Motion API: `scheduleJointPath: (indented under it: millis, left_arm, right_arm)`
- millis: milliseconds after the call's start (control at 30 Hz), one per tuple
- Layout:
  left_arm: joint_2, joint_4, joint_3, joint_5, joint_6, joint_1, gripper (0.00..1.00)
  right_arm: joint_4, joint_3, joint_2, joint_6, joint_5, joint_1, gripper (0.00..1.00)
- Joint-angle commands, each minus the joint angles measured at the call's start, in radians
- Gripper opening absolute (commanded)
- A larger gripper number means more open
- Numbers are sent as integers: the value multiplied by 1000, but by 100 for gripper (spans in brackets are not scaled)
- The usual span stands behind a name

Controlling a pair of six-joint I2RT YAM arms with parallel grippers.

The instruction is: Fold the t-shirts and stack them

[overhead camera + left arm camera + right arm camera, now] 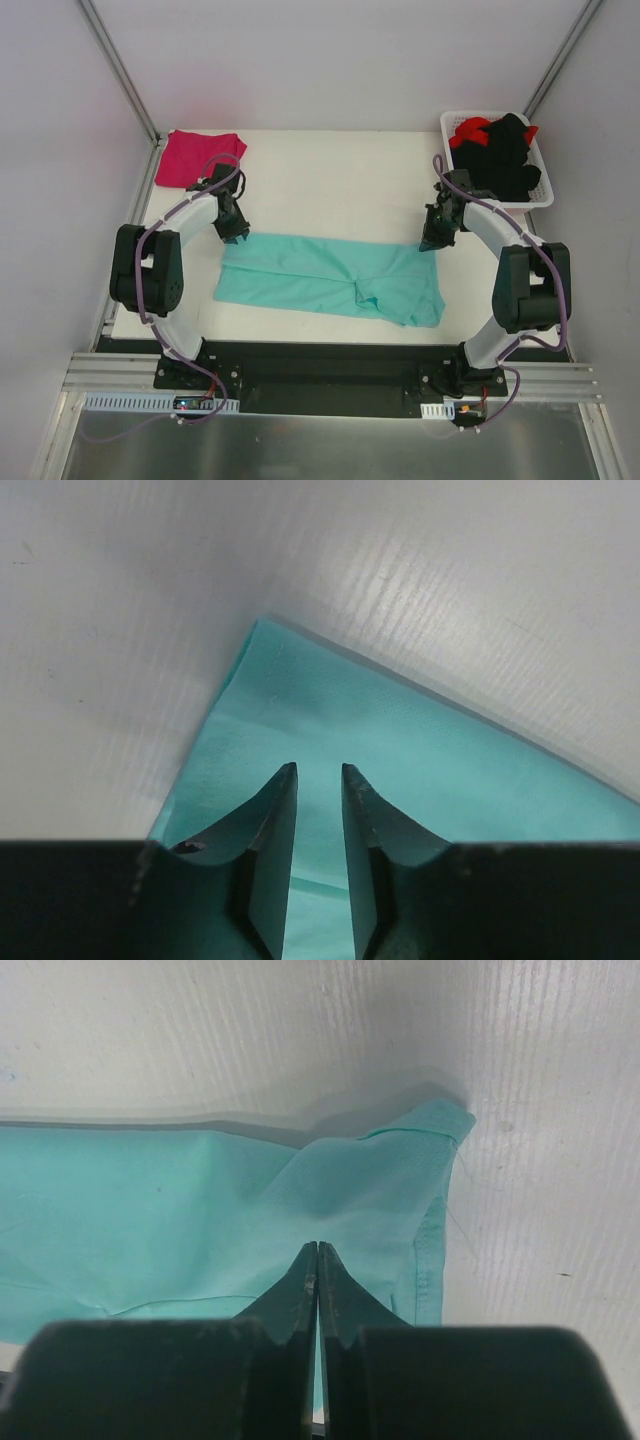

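Teal t-shirt (pixel 330 280): folded into a long band, lying flat across the near half of the white table (pixel 330 190); its near right part is rumpled.
Left gripper (pixel 319 770): over the shirt's far left corner, pointing down at the cloth, jaws a narrow gap apart; whether they touch the cloth cannot be told.
Right gripper (pixel 318 1246): at the shirt's far right corner, jaws pressed together on the cloth, which lies smooth under their tips.
Pink t-shirt (pixel 195 155): folded into a flat block, beyond the teal shirt's far left corner, well apart from it.
White basket (pixel 447 128): beyond the teal shirt's far right corner, holding black and red garments (pixel 505 155) heaped above its rim.
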Motion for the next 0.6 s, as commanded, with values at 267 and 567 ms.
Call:
scheduleJointPath:
  millis: [267,567]
  left_arm:
    - [84,-8,50,9,-19,100,18]
    - [137,21,68,25,-29,100,11]
  right_arm:
    - [-17,-16,-67,-12,-16,-1,1]
    - [-3,-28,-54,-10,-22,-3,1]
